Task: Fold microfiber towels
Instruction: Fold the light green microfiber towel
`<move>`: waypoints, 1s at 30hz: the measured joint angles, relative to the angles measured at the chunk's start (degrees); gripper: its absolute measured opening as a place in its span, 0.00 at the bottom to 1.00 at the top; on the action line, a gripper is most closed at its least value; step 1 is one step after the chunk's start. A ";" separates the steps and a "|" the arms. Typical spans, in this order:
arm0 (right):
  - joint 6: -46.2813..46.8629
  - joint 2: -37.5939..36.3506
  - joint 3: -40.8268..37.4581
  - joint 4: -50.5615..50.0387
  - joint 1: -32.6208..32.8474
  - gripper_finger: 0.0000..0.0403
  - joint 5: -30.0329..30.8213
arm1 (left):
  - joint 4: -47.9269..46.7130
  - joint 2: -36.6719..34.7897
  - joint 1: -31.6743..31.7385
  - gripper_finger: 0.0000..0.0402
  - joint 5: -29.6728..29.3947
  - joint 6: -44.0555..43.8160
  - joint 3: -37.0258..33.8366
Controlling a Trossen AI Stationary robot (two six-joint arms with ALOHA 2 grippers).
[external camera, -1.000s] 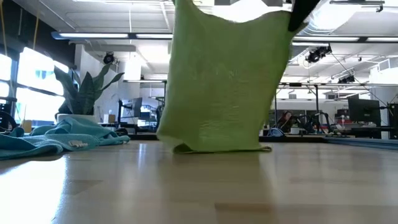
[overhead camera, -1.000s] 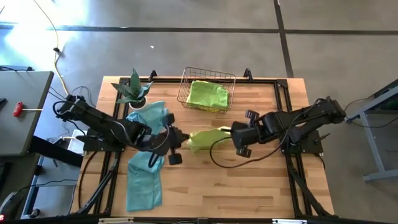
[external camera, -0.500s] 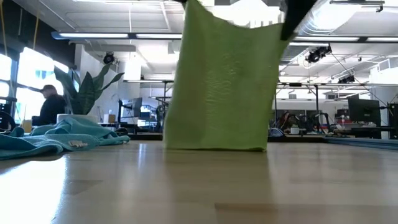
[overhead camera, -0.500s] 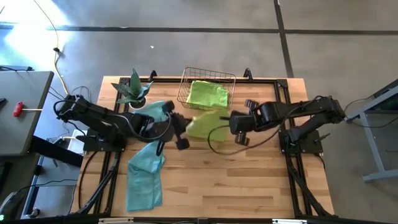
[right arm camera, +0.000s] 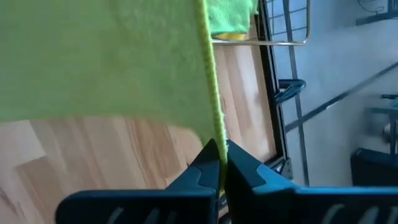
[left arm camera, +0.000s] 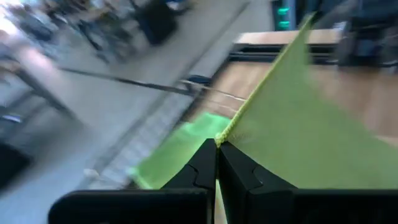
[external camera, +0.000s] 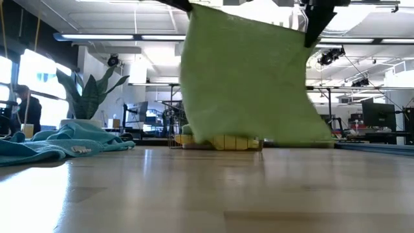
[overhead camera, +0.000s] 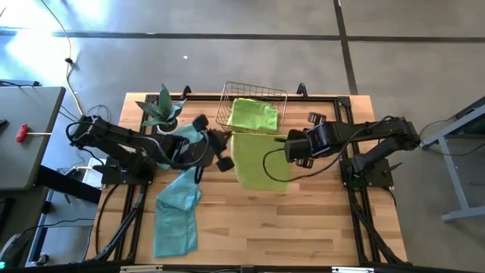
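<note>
A lime green microfiber towel hangs spread between my two grippers over the middle of the table. In the low view the green towel has its lower edge clear of the tabletop. My left gripper is shut on its upper left corner and my right gripper on its upper right corner, both just near of the wire basket. A teal towel lies crumpled along the table's left side. My left gripper pinches the towel's upper left corner between its two shut fingers, coming almost level from the table's left. The cloth hangs below, clear of the table. My right gripper pinches the stitched edge at the upper right corner between its two shut fingers, slanting down from the right. The top edge runs nearly straight between the two holds.
The basket at the far middle holds a folded green towel with yellow cloth under it. A spiky potted plant stands at the far left. Bare wood lies toward the near edge and near right.
Both grippers have gone toward the far edge, up to the basket, and both have turned. The green towel's lower edge, which lay on the table, has lifted clear and swung toward the near edge. The cloth now shows spread wide from above.
</note>
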 joint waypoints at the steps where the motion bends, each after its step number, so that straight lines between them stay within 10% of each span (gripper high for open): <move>1: -0.91 -0.12 0.03 0.06 -0.07 0.00 -0.13 | 0.03 0.09 0.46 0.00 3.36 -1.36 0.00; 6: -3.92 -0.06 3.51 -0.48 1.21 0.00 3.11 | 1.68 1.22 1.73 0.00 18.05 -1.78 0.03; 13: -6.67 -0.11 10.45 0.85 0.93 0.00 11.71 | 4.24 1.92 4.42 0.00 -0.06 5.39 -0.02; 23: -5.24 0.09 11.97 1.00 -2.02 0.00 16.37 | 10.55 1.89 5.95 0.00 -5.04 12.74 -0.02; 30: 6.83 1.00 10.85 0.45 0.90 0.00 -4.38 | -6.14 2.51 -1.36 0.00 9.64 -8.56 -0.51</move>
